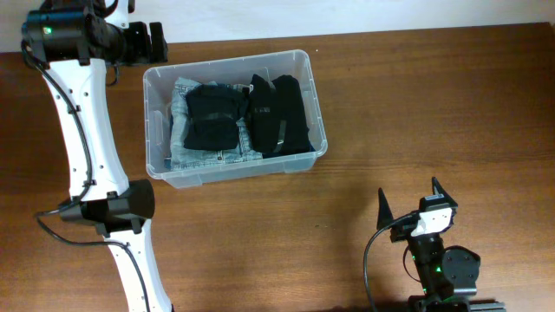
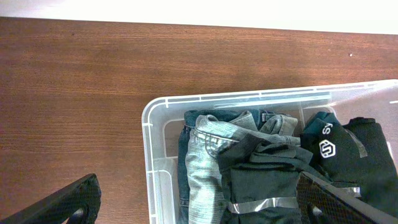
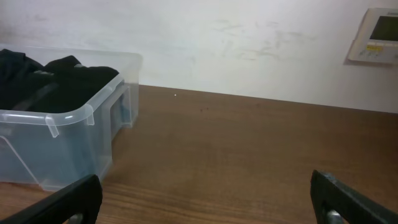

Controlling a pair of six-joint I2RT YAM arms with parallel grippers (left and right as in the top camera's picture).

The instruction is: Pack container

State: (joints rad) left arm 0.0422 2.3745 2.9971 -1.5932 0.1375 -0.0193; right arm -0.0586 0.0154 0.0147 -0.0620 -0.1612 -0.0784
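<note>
The clear plastic container (image 1: 308, 95) stands at the back middle of the wooden table. It holds folded light-wash jeans (image 1: 180, 130) and black garments (image 1: 279, 113). In the left wrist view the container's rim (image 2: 148, 162), the jeans (image 2: 208, 168) and a black garment with a white logo (image 2: 354, 155) show from above. My left gripper (image 1: 154, 42) is open and empty, high beside the container's back left corner. My right gripper (image 1: 409, 201) is open and empty near the front right, well away from the container (image 3: 93, 134).
The left arm's white links (image 1: 87, 130) run down the table's left side. The right arm's base (image 1: 442, 269) sits at the front edge. A wall thermostat (image 3: 375, 36) hangs behind the table. Bare wood (image 1: 434, 104) lies right of the container.
</note>
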